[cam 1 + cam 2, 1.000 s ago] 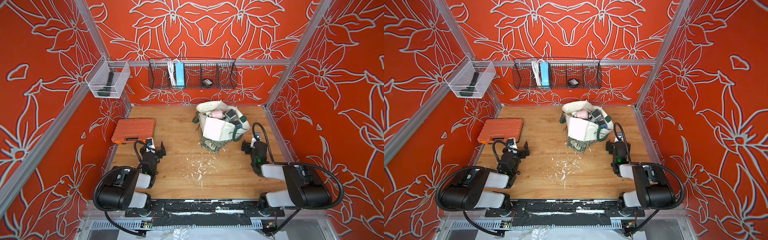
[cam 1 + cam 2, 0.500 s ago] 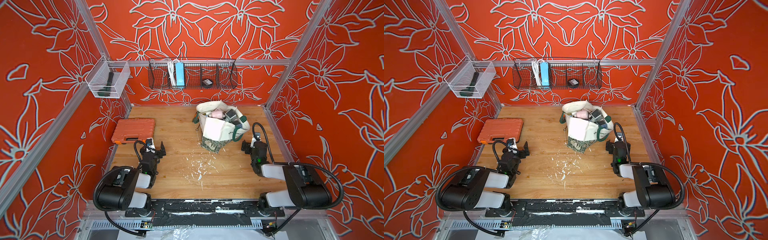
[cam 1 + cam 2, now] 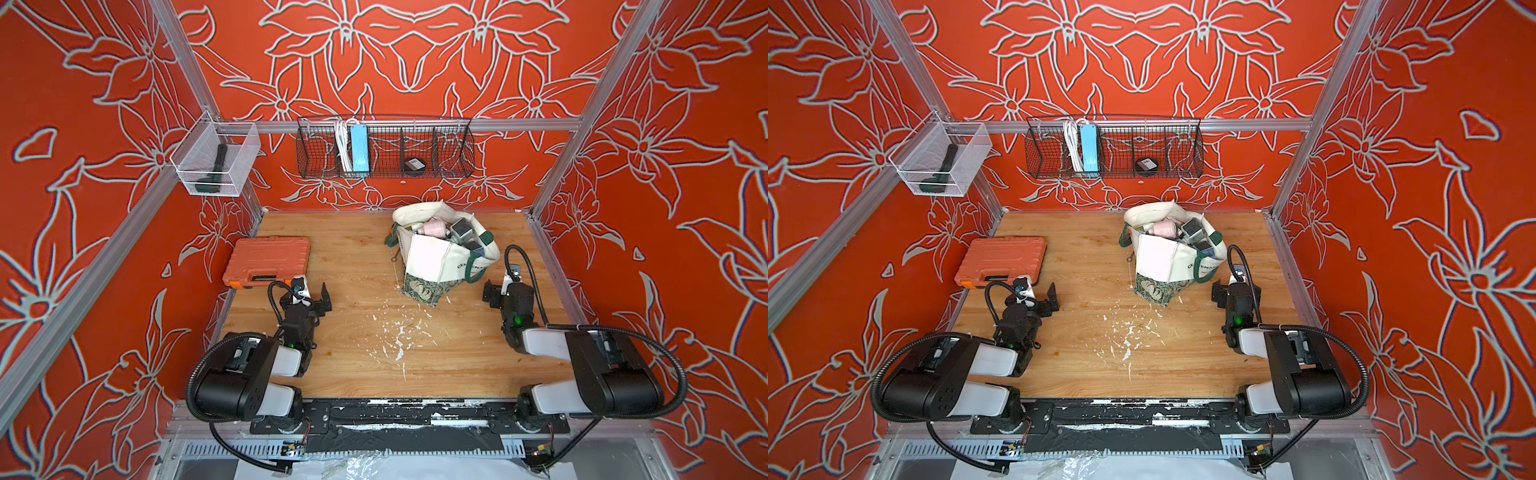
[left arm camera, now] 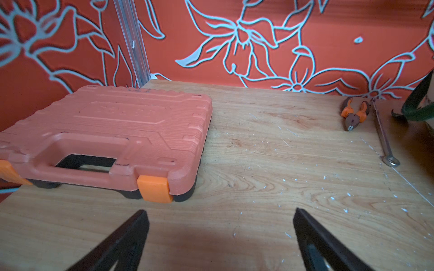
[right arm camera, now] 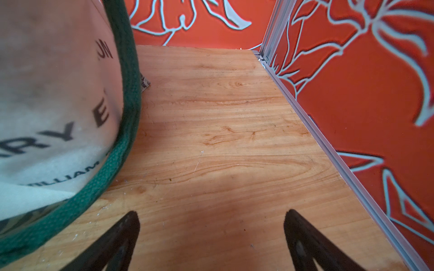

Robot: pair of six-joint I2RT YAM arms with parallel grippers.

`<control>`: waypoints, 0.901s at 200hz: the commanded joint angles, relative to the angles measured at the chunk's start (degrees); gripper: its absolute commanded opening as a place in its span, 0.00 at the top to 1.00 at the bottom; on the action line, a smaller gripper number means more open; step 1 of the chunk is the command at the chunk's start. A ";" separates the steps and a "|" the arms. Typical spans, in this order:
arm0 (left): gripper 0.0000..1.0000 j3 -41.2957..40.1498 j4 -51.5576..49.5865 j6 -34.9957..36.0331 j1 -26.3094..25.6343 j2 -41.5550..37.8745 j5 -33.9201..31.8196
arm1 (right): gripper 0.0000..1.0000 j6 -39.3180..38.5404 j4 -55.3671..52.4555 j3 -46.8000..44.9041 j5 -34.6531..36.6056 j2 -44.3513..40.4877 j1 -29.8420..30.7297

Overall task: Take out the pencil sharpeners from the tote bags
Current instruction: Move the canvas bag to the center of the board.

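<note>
Slumped upright at back of wooden table (image 3: 353,357), right of centre: cream tote bag (image 3: 430,259), mouth open upward. Piled in its mouth: pencil sharpeners (image 3: 434,227), a pink one on top, a grey one with dark front (image 3: 460,227) beside it, others partly hidden under them.

Low over table at front left: left gripper (image 3: 312,291), jaws spread wide, empty, also clear in left wrist view (image 4: 218,213). Just beyond it, closed orange tool case (image 3: 268,261).

Low at right: right gripper (image 3: 500,291), jaws spread wide, nothing between them in right wrist view (image 5: 211,215). Near bag's green strap (image 5: 122,117), apart from it.

Flat on table on the bag's left: orange-handled pliers (image 4: 354,115) and wrench (image 4: 382,133). White flecks (image 3: 399,332) scattered mid-table.

On back wall: black wire basket (image 3: 453,149) with blue power strip (image 3: 359,147).
</note>
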 commanded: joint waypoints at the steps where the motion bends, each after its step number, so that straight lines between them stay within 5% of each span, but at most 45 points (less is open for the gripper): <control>1: 0.03 0.63 2.01 0.20 0.09 0.35 -0.73 | 0.01 -0.52 1.31 1.13 -0.30 0.33 -0.21; 110: 0.03 0.14 3.26 0.51 -0.27 -0.13 -1.51 | 0.01 -0.72 1.58 0.87 -0.10 0.17 -0.18; 133: 0.03 2.99 -11.57 1.76 -4.88 -12.25 -8.61 | 0.02 -1.07 4.03 -1.73 1.40 -2.91 0.54; 150: 0.03 7.59 -29.37 -9.26 -4.92 -23.02 -12.15 | 0.02 -2.00 8.08 -4.66 4.93 -6.48 1.95; 166: 0.03 7.01 -32.61 -12.77 -6.23 -33.33 -5.64 | 0.02 1.03 -11.96 -0.22 7.78 -18.58 2.95; 180: 0.03 4.96 -34.07 -23.95 -6.89 -40.56 -4.28 | 0.02 15.51 -29.74 6.02 15.21 -27.48 2.78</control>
